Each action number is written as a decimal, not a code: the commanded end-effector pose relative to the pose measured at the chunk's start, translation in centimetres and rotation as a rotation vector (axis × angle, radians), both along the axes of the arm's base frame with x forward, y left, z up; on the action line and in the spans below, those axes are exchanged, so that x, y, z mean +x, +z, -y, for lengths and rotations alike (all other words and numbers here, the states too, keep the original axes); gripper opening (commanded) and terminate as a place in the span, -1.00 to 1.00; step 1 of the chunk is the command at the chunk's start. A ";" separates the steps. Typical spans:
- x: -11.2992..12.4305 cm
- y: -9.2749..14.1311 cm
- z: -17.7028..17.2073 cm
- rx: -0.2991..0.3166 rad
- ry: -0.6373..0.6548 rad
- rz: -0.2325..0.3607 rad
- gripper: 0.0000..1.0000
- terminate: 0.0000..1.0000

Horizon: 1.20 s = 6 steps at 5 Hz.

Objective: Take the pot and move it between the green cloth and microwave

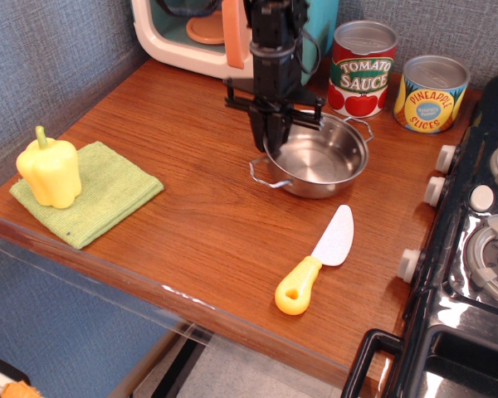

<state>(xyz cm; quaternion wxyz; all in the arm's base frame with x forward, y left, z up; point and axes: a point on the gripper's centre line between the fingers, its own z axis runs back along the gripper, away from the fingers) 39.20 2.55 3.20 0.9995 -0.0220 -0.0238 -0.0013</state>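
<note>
The shiny steel pot [319, 162] with two wire loop handles sits right of centre on the wooden counter, its left edge slightly raised. My black gripper [272, 135] comes straight down and is shut on the pot's left rim. The light green cloth [100, 195] lies flat at the front left with a yellow toy pepper [50, 170] on it. The teal and cream microwave [187, 31] stands at the back, behind my arm, with its salmon handle and orange plate showing.
A tomato sauce can [362, 66] and a pineapple slices can [432, 93] stand at the back right. A toy knife with a yellow handle [314, 261] lies in front of the pot. A black toy stove [473, 240] fills the right side.
</note>
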 end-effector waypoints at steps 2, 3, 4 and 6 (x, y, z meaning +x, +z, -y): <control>1.7 10.0 -11.0 0.091 0.213 0.183 -1.00 -1.00; 1.3 9.6 -15.1 0.130 0.279 0.149 -1.00 -1.00; 0.6 8.6 -17.3 0.167 0.306 0.089 -1.00 -1.00; -1.0 5.7 -20.7 0.269 0.317 -0.027 -1.00 -1.00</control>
